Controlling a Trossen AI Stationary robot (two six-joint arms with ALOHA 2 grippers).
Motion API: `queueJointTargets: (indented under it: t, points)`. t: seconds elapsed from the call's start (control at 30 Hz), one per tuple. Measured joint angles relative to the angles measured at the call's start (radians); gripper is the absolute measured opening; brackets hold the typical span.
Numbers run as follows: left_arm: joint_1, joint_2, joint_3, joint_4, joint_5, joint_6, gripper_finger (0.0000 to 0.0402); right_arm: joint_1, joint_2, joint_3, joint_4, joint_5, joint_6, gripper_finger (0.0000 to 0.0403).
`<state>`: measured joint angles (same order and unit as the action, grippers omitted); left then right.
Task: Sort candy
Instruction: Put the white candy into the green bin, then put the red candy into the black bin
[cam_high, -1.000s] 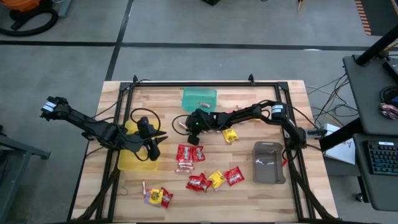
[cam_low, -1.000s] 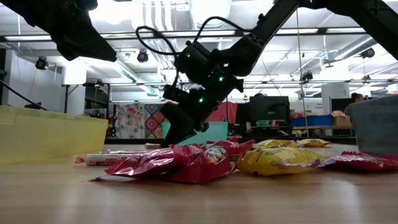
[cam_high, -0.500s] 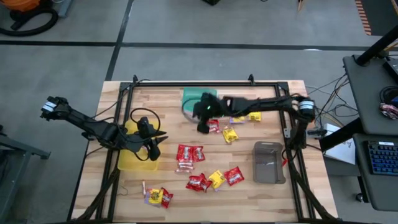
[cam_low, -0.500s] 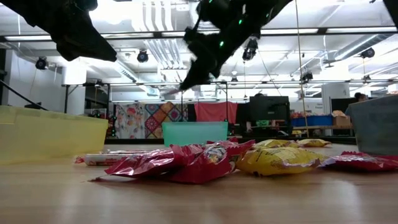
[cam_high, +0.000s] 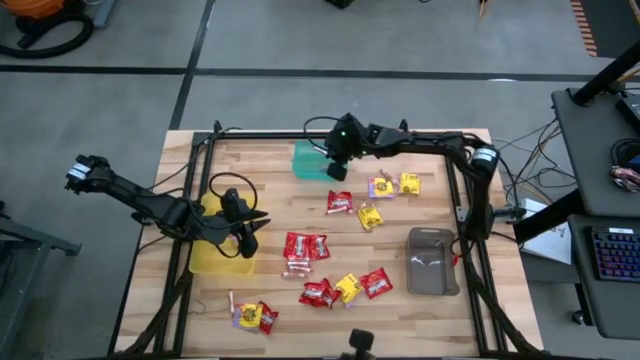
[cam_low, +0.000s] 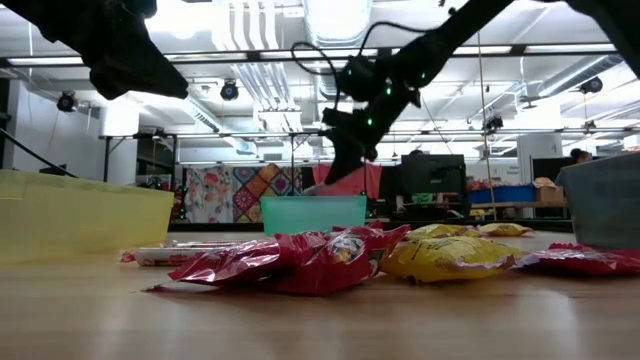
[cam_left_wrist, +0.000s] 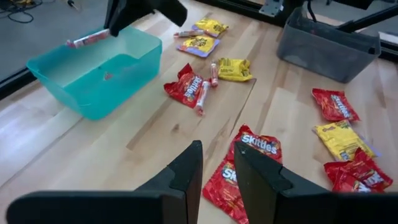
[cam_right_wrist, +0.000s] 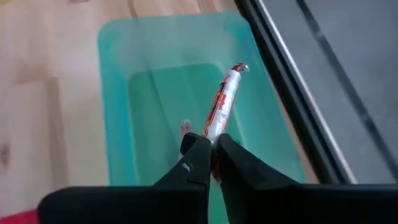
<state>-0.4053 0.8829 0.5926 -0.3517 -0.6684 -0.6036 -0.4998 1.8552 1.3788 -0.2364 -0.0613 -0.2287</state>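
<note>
My right gripper (cam_high: 337, 170) is shut on a pinkish-silver twisted roll (cam_right_wrist: 224, 99) and hangs over the green tray (cam_high: 318, 160) at the table's far edge. One tiny sweet (cam_right_wrist: 185, 126) lies on that tray's floor. Red and yellow packets lie flat on the table: a red pair (cam_high: 306, 245), a red one (cam_high: 339, 203), yellow ones (cam_high: 370, 216) and a cluster (cam_high: 345, 288). My left gripper (cam_high: 248, 230) waits, open, above the yellow tray (cam_high: 212, 255), touching nothing. My right gripper pinches the roll's near end (cam_right_wrist: 213, 132) between its two fingertips (cam_right_wrist: 200, 149). The roll sticks out forward past the fingers, roughly in line with them. It is lifted clear, above the green tray's hollow (cam_left_wrist: 93, 68).
A grey tray (cam_high: 432, 262) stands near the table's right edge. More packets lie near the far right (cam_high: 395, 185) and at the near left (cam_high: 255, 317). A black frame (cam_high: 330, 135) runs around the table. Bare wood shows between the trays.
My right gripper has risen from the table's middle and swung toward the far edge, carrying the roll, and now stands over the green tray. The packets on the table have stayed where they were.
</note>
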Motion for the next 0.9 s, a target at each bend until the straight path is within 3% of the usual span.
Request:
queueJointTargets:
  t: [0.23,0.43,0.67,0.9]
  points:
    - [0.0,0.0,0.0,0.0,0.065,-0.113,0.0077,-0.012,0.033,0.0,-0.004,0.003,0.083,0.0107]
    - [-0.019,0.009,0.0,0.009,0.223,-0.331,0.0077,-0.004,-0.031,0.0,-0.081,0.001,0.158,0.0165]
    - [-0.138,0.113,0.064,0.03,0.331,-0.554,0.0077,0.075,-0.146,0.001,-0.244,-0.024,0.178,0.0179]
    - [-0.276,0.33,0.295,-0.142,0.374,-0.71,0.0077,0.197,-0.237,0.001,-0.307,-0.018,0.185,0.0168]
